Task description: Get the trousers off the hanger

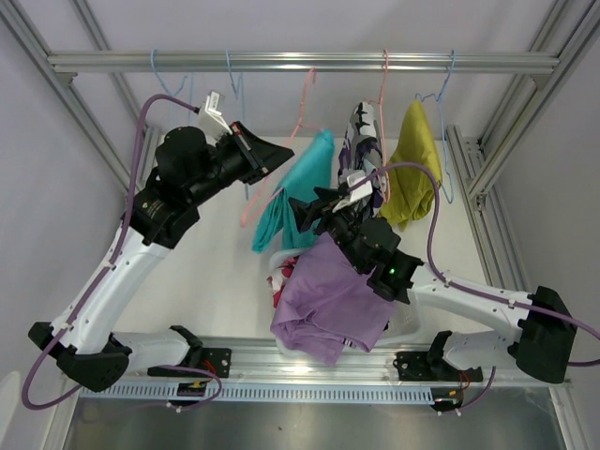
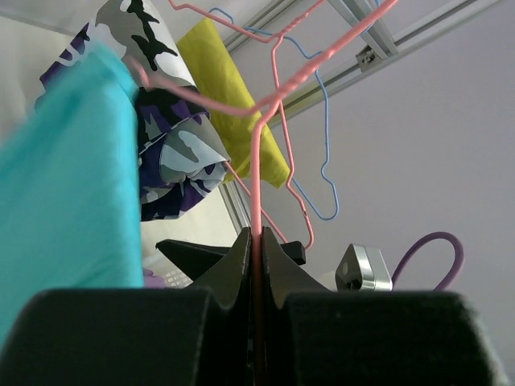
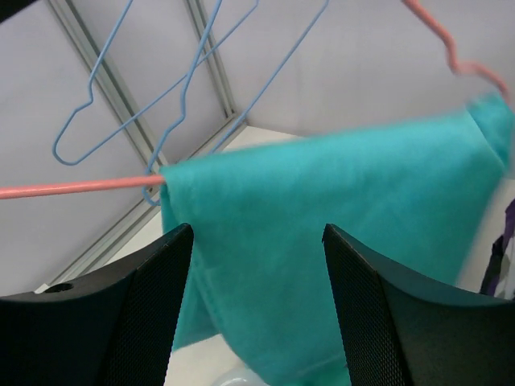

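Left arm reaches up and right from base. Left claw [image 2: 256, 245] pinched tight on wire of pink hanger [image 2: 257, 177]. Teal trousers [image 1: 298, 192] hang folded over that hanger, long axis sloping down-left, cloth plain and smooth. Right arm reaches up-left. Right claw [image 3: 257, 273] spread wide, gripping nothing, teal cloth just ahead of fingers, contact unclear. Lilac trousers [image 1: 328, 300] heaped crumpled in white basket by right arm. Purple camouflage trousers [image 1: 364, 141] and mustard trousers [image 1: 415, 164] hang lengthwise down from rail [image 1: 300, 61], far right.

Teal trousers [image 1: 300, 192] and lilac trousers [image 1: 330, 300] are plain, the hanger [image 2: 257, 177] pink.
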You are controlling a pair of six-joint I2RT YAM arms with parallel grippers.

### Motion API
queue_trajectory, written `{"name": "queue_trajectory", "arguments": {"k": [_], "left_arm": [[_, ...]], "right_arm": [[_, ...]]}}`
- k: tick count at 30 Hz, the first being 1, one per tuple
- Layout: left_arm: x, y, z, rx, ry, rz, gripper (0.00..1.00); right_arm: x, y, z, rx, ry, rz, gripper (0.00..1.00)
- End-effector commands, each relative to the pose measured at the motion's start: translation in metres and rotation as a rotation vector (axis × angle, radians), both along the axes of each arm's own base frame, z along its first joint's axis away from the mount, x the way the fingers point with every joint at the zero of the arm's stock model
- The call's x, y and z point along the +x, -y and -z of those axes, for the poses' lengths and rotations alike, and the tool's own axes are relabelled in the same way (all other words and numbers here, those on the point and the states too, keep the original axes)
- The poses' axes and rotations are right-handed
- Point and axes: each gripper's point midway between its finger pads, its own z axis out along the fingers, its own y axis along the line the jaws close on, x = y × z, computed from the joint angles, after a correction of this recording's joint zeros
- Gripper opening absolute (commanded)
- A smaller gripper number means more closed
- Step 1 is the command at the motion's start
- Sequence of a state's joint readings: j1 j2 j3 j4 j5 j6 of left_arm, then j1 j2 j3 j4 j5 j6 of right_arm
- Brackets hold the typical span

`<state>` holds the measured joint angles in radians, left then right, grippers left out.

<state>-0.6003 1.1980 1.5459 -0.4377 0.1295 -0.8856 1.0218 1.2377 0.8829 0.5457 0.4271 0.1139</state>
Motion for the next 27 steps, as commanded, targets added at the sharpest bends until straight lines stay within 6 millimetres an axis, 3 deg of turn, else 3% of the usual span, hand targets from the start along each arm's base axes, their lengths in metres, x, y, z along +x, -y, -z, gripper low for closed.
{"name": "queue_trajectory", "arguments": {"k": [1,13,23,27], "left_arm": [[-0.012,-0.007,-0.066,-0.106,0.178,-0.001,0.01],[-0.012,-0.016,-0.069,-0.103,0.188,-0.045,0.00],[-0.013,-0.026,-0.070,-0.109,0.200,-0.094,0.00],[-0.014,-0.026,-0.070,-0.106,0.203,-0.096,0.00]], "right_arm": [[0.000,-0.006,-0.026,0.111,0.044,-0.056,0.71],[0.004,-0.026,-0.018,0.111,0.006,-0.126,0.71],[-0.001,-0.039,-0.024,0.105,0.000,-0.180,0.71],[0.000,-0.049,-0.016,0.065,-0.015,-0.176,0.72]]}}
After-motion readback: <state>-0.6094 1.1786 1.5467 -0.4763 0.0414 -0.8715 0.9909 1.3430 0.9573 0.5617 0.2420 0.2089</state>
